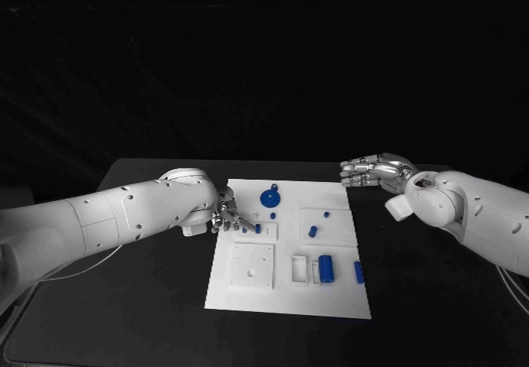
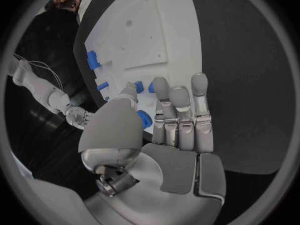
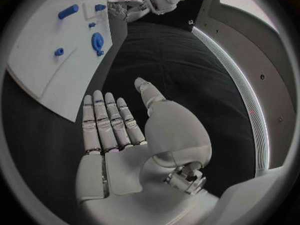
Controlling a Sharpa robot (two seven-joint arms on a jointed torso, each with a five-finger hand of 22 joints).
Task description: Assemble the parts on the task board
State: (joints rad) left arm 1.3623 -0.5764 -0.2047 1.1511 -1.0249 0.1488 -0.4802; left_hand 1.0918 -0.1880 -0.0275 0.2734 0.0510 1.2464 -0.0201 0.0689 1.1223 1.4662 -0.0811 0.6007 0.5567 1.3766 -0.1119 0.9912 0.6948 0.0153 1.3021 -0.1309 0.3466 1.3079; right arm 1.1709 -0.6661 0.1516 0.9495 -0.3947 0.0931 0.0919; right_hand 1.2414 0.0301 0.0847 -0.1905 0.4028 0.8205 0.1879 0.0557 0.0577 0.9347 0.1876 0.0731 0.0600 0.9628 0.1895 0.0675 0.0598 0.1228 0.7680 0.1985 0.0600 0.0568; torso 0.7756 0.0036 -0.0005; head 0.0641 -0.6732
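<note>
The white task board (image 1: 289,298) lies in the middle of the black table. On it are a blue gear (image 1: 271,199), small blue pegs (image 1: 312,231) and a blue cylinder (image 1: 326,267) beside a white frame. My left hand (image 1: 229,216) hovers at the board's left edge, next to a small blue piece (image 1: 258,228). In the left wrist view its fingers (image 2: 181,115) are bent and the thumb stands apart; nothing is held. The gear (image 2: 144,119) shows behind them. My right hand (image 1: 373,170) is off the board's far right corner, fingers (image 3: 106,122) spread flat, holding nothing.
A raised white square plate (image 1: 252,266) with a hole sits at the board's near left. Another blue piece (image 1: 358,271) lies near the board's right edge. Bare black table (image 1: 441,306) surrounds the board on all sides.
</note>
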